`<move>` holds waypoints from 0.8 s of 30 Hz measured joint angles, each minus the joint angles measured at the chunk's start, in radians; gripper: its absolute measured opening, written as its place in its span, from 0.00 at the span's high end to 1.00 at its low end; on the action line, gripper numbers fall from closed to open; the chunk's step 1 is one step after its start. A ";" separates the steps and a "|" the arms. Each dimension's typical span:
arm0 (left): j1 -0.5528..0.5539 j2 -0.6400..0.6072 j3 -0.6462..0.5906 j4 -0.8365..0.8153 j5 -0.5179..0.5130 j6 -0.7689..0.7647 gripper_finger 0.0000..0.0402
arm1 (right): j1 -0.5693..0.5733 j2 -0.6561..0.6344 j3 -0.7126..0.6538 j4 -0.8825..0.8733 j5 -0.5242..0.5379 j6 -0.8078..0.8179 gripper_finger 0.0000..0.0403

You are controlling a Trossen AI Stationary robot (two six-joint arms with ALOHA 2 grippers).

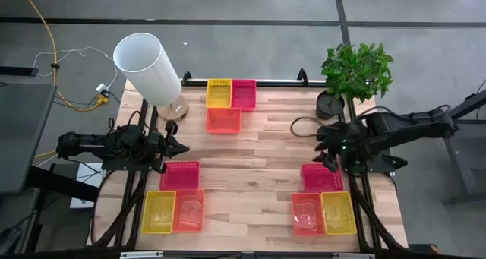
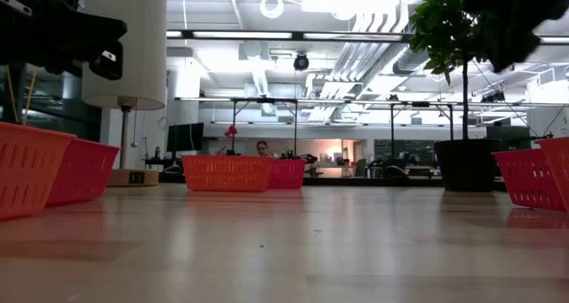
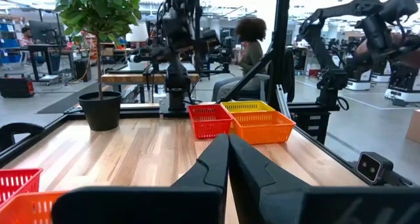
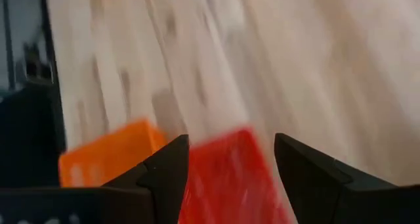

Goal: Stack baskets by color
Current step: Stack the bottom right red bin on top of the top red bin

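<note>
Nine small shallow mesh-sided baskets lay upright on the wooden table in three groups of three. At the far edge, a yellow basket (image 1: 219,93) sat just beside a magenta basket (image 1: 244,94), with an orange basket (image 1: 223,120) touching them in front. On the left, a magenta one (image 1: 180,175) lay above a yellow (image 1: 159,212) and orange pair (image 1: 188,210). On the right, another magenta (image 1: 322,177) lay above an orange (image 1: 307,213) and yellow pair (image 1: 338,212).
</note>
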 joint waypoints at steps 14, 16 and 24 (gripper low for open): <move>0.000 0.000 0.000 0.000 0.000 0.000 1.00 | 0.122 0.279 -0.073 -0.101 0.092 -0.020 0.47; 0.000 0.000 0.000 0.000 0.000 0.000 1.00 | 0.124 0.318 -0.079 -0.101 0.159 -0.050 0.47; 0.000 0.000 0.000 0.000 0.000 0.000 1.00 | 0.124 0.417 -0.079 -0.055 0.194 -0.141 0.47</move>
